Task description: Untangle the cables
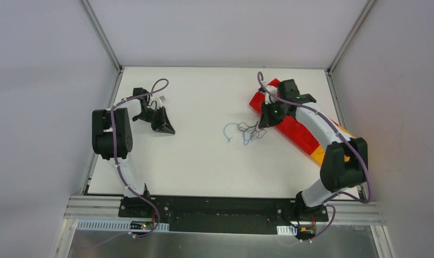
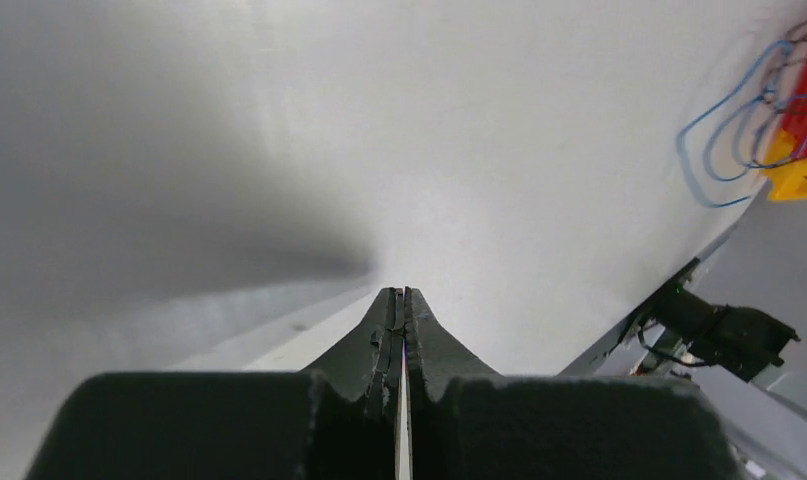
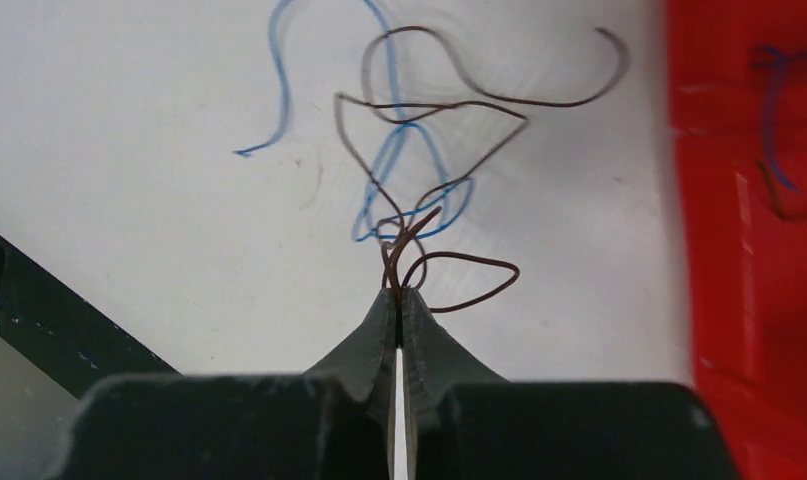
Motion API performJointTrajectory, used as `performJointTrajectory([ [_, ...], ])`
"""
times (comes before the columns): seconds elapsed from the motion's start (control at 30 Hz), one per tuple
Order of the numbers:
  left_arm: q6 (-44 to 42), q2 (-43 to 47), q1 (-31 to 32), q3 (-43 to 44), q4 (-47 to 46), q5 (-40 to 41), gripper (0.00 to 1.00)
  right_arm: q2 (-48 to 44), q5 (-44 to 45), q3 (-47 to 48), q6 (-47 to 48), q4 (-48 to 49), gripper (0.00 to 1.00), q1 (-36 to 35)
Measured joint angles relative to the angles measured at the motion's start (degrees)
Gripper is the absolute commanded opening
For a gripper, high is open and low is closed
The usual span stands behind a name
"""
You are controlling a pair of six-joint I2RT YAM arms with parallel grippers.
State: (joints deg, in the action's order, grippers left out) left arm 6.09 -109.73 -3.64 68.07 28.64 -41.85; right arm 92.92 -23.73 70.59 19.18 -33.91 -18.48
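The cables are a loose tangle of thin blue and dark wires on the white table, right of centre. My right gripper is at the tangle's right edge. In the right wrist view this gripper is shut on a dark brown wire, which loops away from the tips and crosses a blue wire. My left gripper is far to the left of the tangle. It is shut and empty in the left wrist view, where blue wire loops show at the far right.
A row of open red and yellow bins lies diagonally under the right arm. In the right wrist view a red bin holds short blue and dark wire bits. A small pale part sits on the left arm.
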Motion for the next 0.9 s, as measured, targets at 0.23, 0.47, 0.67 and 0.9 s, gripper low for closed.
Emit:
performJointTrajectory([
  [0.23,-7.15,0.39,-6.29,0.48,2.19,-0.35,0.56,-11.10,-1.51,0.02,5.42,-10.56,0.00,8.09],
  [0.47,-10.86,2.38,5.79,6.49,3.41,-13.09,0.75,-13.27,-9.20,2.43,5.95,-14.12,0.00,4.22],
  [0.67,-14.73,3.23,17.99,8.59,3.26,-19.21,0.77,-14.86,-12.24,7.85,6.84,-14.75,0.00,-3.08],
  [0.9,-17.90,4.46,21.73,5.18,0.33,-22.25,0.72,-15.39,-13.03,14.14,6.25,-15.45,0.00,-9.86],
])
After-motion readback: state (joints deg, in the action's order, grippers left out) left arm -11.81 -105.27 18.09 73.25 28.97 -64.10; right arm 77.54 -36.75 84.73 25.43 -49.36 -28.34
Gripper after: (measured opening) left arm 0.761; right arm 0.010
